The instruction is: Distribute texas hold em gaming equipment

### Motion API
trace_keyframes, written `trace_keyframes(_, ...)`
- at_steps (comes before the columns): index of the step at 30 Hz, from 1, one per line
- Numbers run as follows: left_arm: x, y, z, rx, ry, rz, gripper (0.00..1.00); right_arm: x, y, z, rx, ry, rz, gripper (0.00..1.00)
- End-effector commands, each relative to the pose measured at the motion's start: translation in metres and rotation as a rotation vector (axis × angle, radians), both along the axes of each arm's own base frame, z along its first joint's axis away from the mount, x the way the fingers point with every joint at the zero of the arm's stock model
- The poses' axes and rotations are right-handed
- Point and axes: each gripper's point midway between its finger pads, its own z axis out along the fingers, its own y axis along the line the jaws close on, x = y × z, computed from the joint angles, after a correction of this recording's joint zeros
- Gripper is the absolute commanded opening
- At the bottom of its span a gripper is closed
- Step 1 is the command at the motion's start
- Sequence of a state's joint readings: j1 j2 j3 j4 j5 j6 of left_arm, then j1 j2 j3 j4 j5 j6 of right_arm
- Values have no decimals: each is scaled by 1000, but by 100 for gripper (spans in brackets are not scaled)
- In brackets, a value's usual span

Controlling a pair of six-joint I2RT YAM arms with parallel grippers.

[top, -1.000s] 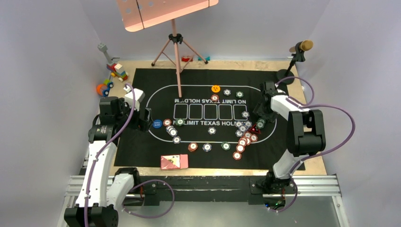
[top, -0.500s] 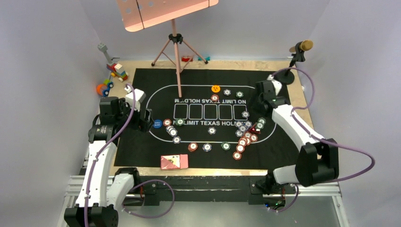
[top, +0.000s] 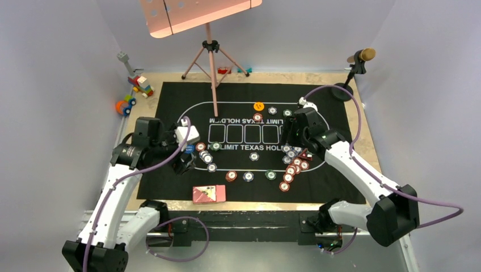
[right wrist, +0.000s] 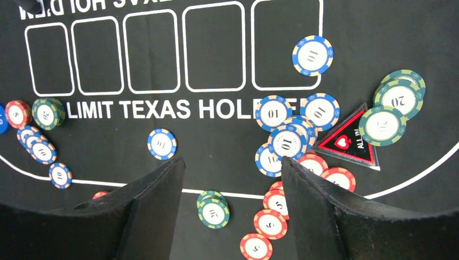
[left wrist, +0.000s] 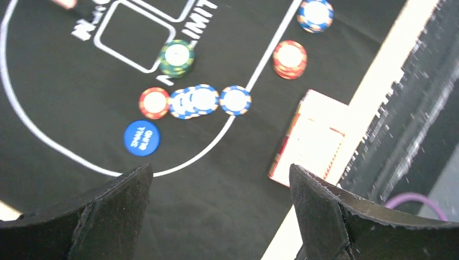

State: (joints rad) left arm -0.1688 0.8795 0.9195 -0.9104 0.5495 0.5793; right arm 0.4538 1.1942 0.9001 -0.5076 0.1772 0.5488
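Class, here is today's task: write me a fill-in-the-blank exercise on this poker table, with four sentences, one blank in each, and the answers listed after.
1. The left gripper holds nothing; its jaws are ____.
2. The button disc in the left wrist view is coloured ____.
3. The black triangle reads ALL ____.
4. The blue-edged chip highest in the right wrist view shows the number ____.

Missing words: open; blue; IN; 10

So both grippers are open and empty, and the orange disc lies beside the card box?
No: the top view shows the orange disc far across the mat from the card box. The left gripper and right gripper are open and empty.
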Motion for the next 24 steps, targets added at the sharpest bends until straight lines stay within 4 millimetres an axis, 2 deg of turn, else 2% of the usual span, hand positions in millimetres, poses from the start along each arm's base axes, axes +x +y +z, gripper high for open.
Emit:
trace_keyframes(1,-42,-20,-11,-16,29,-336,100,-4,8,5,20,-22,64,69)
trace_keyframes(3,-51,-23,-16,5,52,-405,100,-5,10,7,34,-26,76,69)
trace_keyframes(11,-56,-34,-44,125,115,-508,100,-5,14,9,40,-28,108,70)
trace_keyframes(19,-67,-36,-93,321,284,-488,100,-1,19,10,43,-27,124,70)
trace_keyframes(21,-67,-37,-95,327,329,-471,100,0,20,10,44,-25,126,70)
trace_keyframes(24,-63,-45,-95,298,301,-457,100,1,21,8,42,-17,134,70)
